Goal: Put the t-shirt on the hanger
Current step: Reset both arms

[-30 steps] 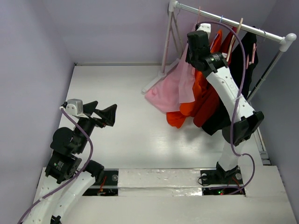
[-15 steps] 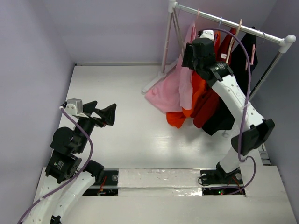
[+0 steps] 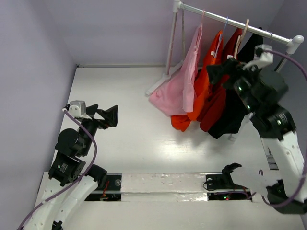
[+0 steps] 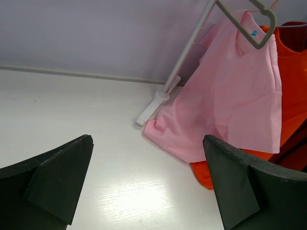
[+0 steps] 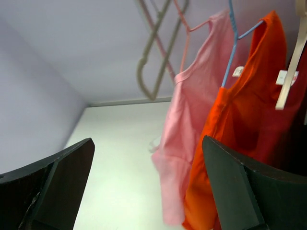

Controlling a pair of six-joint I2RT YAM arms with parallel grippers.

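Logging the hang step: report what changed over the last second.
The right claw let go of the hanger and backed away from the rail to the right. The t-shirt now hangs there on its own. The left claw stayed open, almost where it was.

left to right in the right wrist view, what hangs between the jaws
empty grey hanger → pink t-shirt → orange shirt → dark red shirt
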